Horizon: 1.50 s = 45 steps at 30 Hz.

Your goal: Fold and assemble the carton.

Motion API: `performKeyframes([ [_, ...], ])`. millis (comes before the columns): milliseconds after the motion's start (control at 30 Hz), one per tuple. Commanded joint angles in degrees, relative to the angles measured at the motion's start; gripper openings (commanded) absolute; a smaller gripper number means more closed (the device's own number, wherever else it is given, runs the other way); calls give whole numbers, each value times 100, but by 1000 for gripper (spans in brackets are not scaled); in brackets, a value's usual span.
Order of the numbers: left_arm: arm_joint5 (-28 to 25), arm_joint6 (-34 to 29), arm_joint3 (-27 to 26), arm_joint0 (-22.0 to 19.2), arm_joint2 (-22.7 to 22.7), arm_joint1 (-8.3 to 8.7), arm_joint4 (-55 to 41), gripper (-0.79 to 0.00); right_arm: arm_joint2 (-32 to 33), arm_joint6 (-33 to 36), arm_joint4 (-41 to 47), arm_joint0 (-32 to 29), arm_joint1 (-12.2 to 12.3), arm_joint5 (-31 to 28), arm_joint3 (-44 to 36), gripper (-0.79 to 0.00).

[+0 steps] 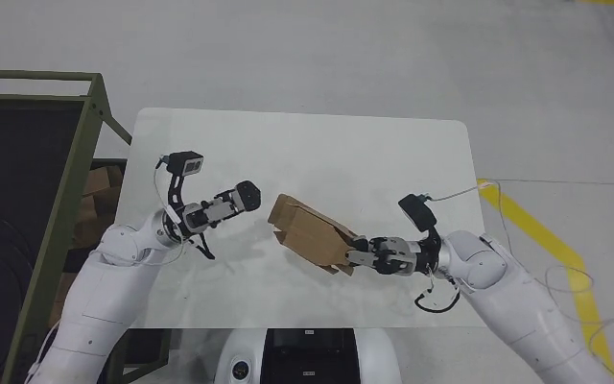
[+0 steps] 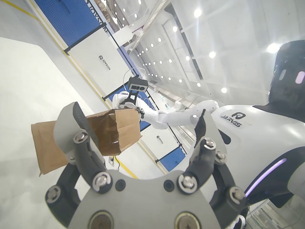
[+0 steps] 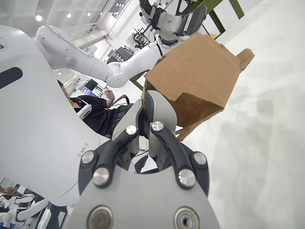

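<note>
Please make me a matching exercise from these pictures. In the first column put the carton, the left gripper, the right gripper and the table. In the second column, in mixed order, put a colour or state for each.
Column one:
1. carton
2. left gripper
3. right gripper
4. table

Column two:
A. white
B. fingers open, holding nothing
C. brown, one end open
D. fingers shut on an edge of the cardboard

Pairs: 1-C, 2-B, 3-D, 4-A.
</note>
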Motion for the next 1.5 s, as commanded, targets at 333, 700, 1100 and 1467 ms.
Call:
performKeyframes([
  [333, -173, 174, -335, 69, 341, 528, 763, 0, -498, 0, 168, 369, 233, 0, -87, -785],
  [700, -827, 829, -264, 80, 824, 975, 1143, 0, -781, 0, 541, 633, 399, 0, 51, -785],
  [1100, -827, 829, -264, 80, 824, 975, 1143, 0, -781, 0, 541, 633, 399, 0, 51, -785],
  [1467, -842, 846, -405, -56, 944, 1003, 1320, 0, -800, -154, 316, 568, 344, 207, -73, -785],
])
